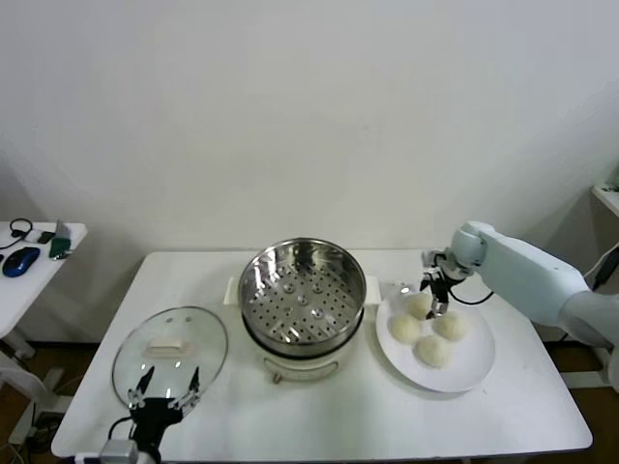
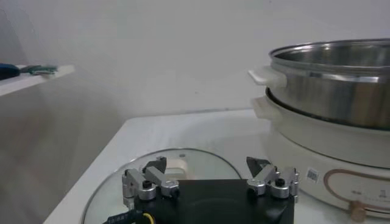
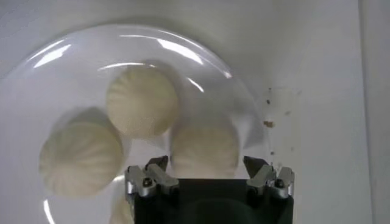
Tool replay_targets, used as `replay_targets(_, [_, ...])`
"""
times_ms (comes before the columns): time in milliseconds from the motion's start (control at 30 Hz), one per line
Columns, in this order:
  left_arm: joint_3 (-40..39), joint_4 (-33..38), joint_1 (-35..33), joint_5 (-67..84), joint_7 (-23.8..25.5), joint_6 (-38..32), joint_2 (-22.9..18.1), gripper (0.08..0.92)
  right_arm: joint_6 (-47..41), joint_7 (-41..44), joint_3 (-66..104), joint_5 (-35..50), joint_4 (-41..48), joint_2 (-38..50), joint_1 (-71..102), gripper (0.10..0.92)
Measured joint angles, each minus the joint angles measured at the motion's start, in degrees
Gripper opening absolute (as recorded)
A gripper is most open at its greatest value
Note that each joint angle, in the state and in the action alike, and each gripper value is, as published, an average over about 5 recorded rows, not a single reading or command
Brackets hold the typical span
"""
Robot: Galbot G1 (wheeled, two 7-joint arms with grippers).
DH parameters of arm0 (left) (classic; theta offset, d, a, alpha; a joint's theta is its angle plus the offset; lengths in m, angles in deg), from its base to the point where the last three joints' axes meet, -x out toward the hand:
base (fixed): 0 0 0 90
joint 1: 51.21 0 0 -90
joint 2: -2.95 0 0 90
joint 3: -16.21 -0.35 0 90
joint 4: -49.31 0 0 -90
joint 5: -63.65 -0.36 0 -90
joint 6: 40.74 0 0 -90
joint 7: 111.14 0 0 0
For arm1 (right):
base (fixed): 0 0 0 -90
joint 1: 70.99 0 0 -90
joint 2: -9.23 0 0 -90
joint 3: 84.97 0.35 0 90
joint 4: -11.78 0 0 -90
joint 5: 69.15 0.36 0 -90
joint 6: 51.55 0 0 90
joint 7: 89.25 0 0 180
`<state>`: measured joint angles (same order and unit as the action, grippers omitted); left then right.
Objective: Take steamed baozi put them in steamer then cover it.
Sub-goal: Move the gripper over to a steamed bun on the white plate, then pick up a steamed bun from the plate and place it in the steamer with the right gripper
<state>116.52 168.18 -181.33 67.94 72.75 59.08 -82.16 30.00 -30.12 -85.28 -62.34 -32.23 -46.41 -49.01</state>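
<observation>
Head view shows four buns (image 1: pixel 432 351) on one white plate (image 1: pixel 473 370), one steel steamer (image 1: pixel 302 296) in the middle of the white table (image 1: pixel 387 416), and one glass lid (image 1: pixel 170 353) lying flat to the robot's left of the steamer. The steamer holds only its perforated tray; no bun is in it, and the lid is off it.

The right gripper (image 1: pixel 434 302) hangs over the far side of the plate, just above the bun farthest back. In the right wrist view that bun (image 3: pixel 205 149) sits between the two fingers (image 3: pixel 152 176), which stand on either side of it with a small gap showing; I cannot tell whether they press on it. Two more buns (image 3: pixel 142 100) lie close beside it.

The left gripper (image 1: pixel 164 389) is parked at the near edge of the lid, its fingers spread wide and holding nothing.
</observation>
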Motion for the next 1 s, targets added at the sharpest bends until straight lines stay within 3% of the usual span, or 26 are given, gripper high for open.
replay_targets(400, [-0.8,0.4,-0.4,-0.6,-0.1,-0.3,-0.1,0.823,4.3,1.8,-7.1,3.6,-5.3,0.6,-11.1,0.653])
replay_targets(700, [-0.9,0.4,-0.5,-0.7,-0.1,-0.6,0.3,0.823,14.2,4.0,-15.5,8.1,-12.8,-3.7,-29.4,0.653])
replay_targets(1000, [-1.4,0.2,0.1,-0.9,-0.1,-0.6,0.2,0.823,26.4,2.6,-20.1,5.3,-21.1,-11.7,-38.5,0.653])
